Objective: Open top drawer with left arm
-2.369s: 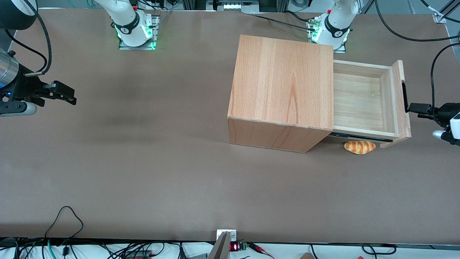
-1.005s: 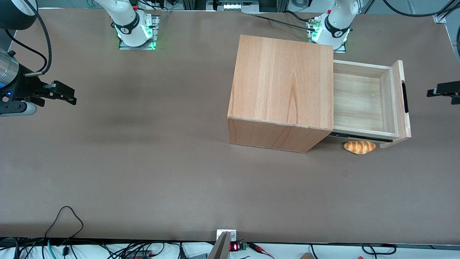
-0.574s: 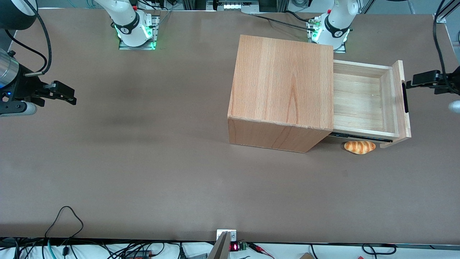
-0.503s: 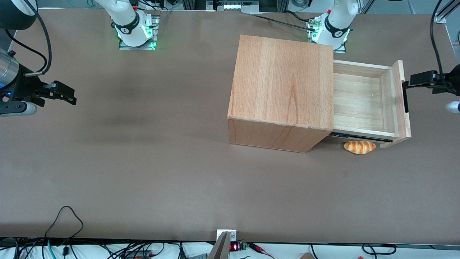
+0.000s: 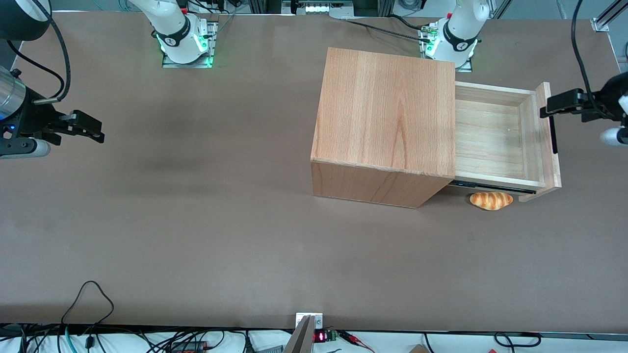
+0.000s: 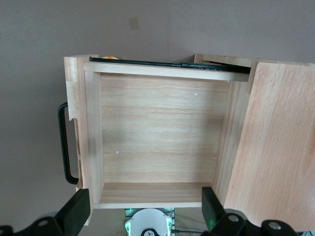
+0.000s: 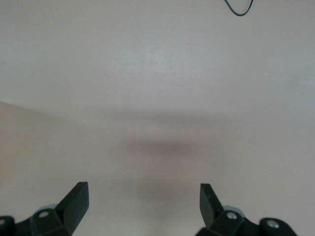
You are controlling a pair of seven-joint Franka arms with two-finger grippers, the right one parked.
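The top drawer [image 5: 495, 139] stands pulled well out of the cabinet [image 5: 385, 122], toward the working arm's end of the worktop [image 5: 196, 220]. The left arm's end effector [image 5: 548, 105] hangs above the drawer's front panel, fingers [image 6: 78, 211] spread wide and holding nothing. The black handle [image 6: 64, 142] runs along the panel, below the end effector. The drawer looks fully open, so little seems left to do. A bread roll [image 5: 491, 200] lies just beside the drawer.

Front view looks steeply down over the whole worktop [image 5: 196, 235]; left wrist view looks closely down into the top drawer [image 6: 157, 142], which both share.
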